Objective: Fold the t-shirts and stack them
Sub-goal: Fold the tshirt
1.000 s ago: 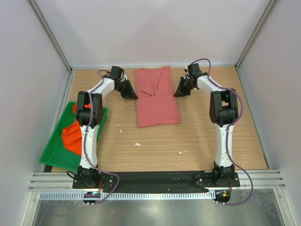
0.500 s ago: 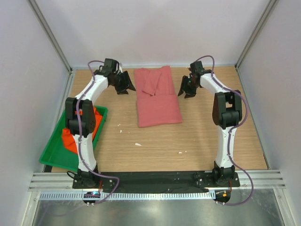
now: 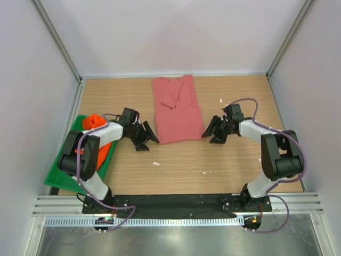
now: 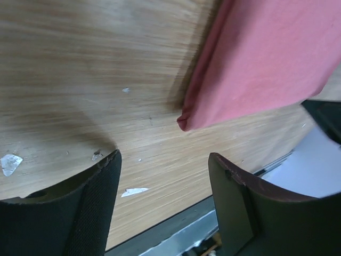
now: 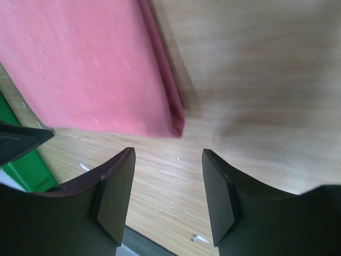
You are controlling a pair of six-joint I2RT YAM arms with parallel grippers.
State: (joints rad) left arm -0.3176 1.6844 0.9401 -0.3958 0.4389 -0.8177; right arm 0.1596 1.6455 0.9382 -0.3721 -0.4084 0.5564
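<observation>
**Item 1 — dusty rose-pink cloth t-shirt** (image 3: 178, 109). It lies flat on the pale wooden desk (image 3: 181, 170), from the centre to the far side. It is already brought in to a long narrow strip, with a sleeve flap turned over its upper part. I judge the lengthwise folds done; a first crosswise fold is made, another is still to come.

**Item 2 — bright orange cloth t-shirt** (image 3: 95, 121). It is bunched in the green plastic tray (image 3: 58, 178) at the desk's left edge, partly hidden behind my left arm. Unfolded, as far as I can see.

**Item 3 — left tool** (image 4: 165, 160). Jaws apart, nothing between them. It sits low over the desk just beside the strip's near left corner, not touching it.

**Item 4 — right tool** (image 5: 168, 154). Jaws apart and empty, just short of the near right corner, which shows a neat doubled edge in the wrist view.

**Progress, my estimate:** under halfway. Left to do:
- fold the pink strip across again
- lift the orange shirt from the tray
- spread and fold it
- set one shirt on the other

**Surroundings:** small white scraps (image 3: 156, 163) are scattered on the bare wood between the strip and the arm bases, and pale enclosure walls stand on three sides. Nothing stands between either tool and its corner. The tray sits well apart from the pink shirt. The scraps lie near where I would likely spread the orange shirt, a nuisance at most, I expect.
</observation>
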